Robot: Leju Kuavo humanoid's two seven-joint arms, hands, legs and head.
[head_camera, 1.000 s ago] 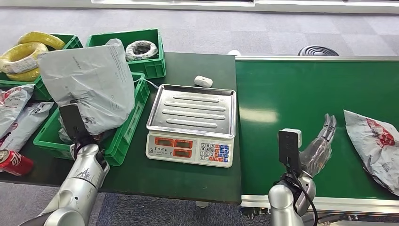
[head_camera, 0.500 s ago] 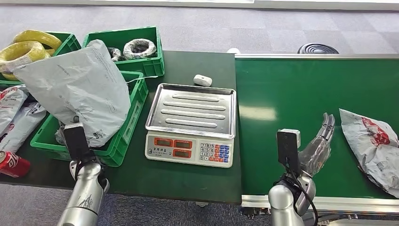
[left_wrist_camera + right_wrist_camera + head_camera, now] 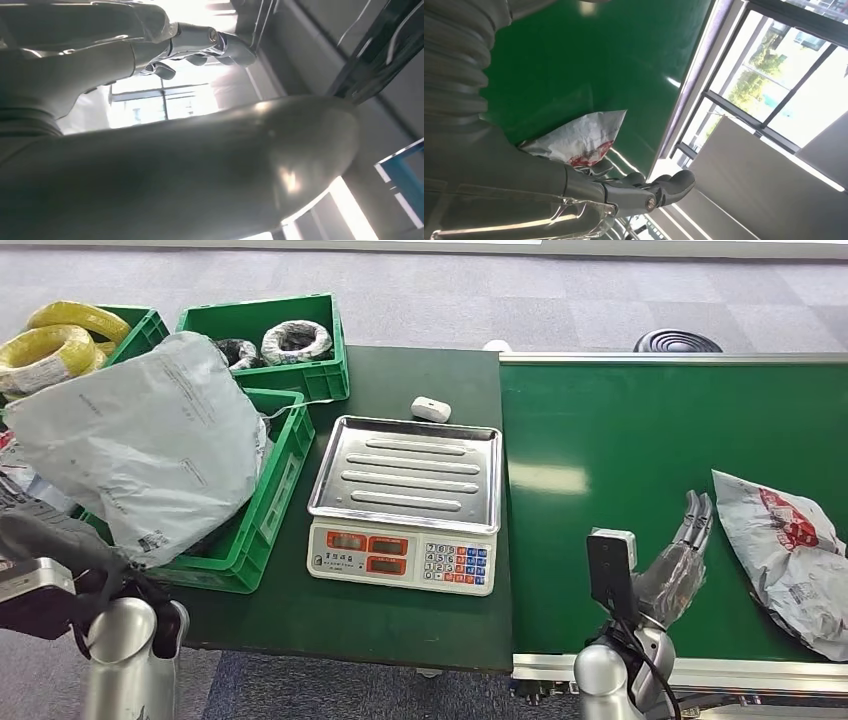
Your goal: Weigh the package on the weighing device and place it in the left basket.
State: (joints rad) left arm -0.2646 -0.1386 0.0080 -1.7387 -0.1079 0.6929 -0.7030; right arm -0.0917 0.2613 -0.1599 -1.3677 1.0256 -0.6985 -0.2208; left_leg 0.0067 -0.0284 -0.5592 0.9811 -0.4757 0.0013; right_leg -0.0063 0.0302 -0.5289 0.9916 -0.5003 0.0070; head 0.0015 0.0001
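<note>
A big grey plastic package [image 3: 140,450] lies tilted over the front green basket [image 3: 272,502] at the table's left. My left hand [image 3: 65,538] is raised at the left and is open by the package's lower edge. In the left wrist view the fingers [image 3: 220,42] reach out before a bright window. The scale [image 3: 405,480] stands in the table's middle with its steel tray bare. My right hand [image 3: 680,562] is held open above the green belt, fingers straight. A white and red package [image 3: 790,560] lies just to its right, also seen as the crumpled bag [image 3: 579,137] beyond my right hand [image 3: 624,192].
Behind the front basket stand a green basket with black cable coils [image 3: 268,340] and one with yellow coils [image 3: 60,340]. A small white device [image 3: 432,408] lies behind the scale. The green conveyor belt [image 3: 620,440] runs along the right, level with the table.
My left arm has swung up and to the left, and the grey package has tipped from upright to lying over the front basket. The belt's package has drifted slightly left. The right hand stays put.
</note>
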